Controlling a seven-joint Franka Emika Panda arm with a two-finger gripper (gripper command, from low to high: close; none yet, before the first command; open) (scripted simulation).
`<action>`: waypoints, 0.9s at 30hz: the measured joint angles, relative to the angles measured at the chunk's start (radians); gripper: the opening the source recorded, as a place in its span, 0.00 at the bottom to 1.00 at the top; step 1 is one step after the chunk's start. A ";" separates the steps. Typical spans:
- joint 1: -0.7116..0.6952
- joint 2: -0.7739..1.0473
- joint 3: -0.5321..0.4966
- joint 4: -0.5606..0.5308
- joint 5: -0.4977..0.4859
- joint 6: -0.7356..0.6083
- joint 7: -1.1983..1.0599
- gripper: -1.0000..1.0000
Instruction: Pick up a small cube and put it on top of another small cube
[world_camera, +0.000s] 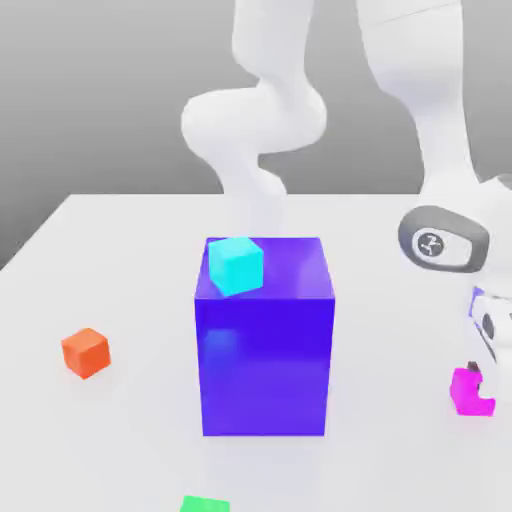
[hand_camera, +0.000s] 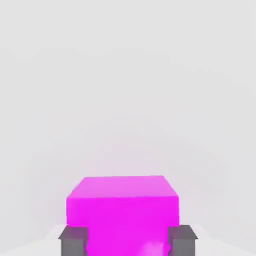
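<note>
Sim tabletop: Panda arm's hand (world_camera: 478, 385) is down at the white table (world_camera: 120, 260) on the exterior view's right, closed tight on the small magenta cube (world_camera: 466, 390), which sits on the table w/ one dark fingertip (hand_camera: 75, 241) pressed to each side, as the hand view shows. Green cube (world_camera: 205, 504) lies at the front edge of the exterior view, well apart from the magenta one. Between them stands a big blue-violet block (world_camera: 264, 345) w/ a cyan cube (world_camera: 236, 265) on top. An orange cube (world_camera: 85, 352) rests at the exterior view's left.
</note>
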 joint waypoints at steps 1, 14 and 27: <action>-0.015 -0.021 0.019 -0.006 0.018 -0.016 -0.015 0.00; -0.101 -0.478 0.116 0.031 0.503 -0.344 -0.201 0.00; -0.263 -0.580 -0.063 0.158 0.602 -0.508 -0.130 0.00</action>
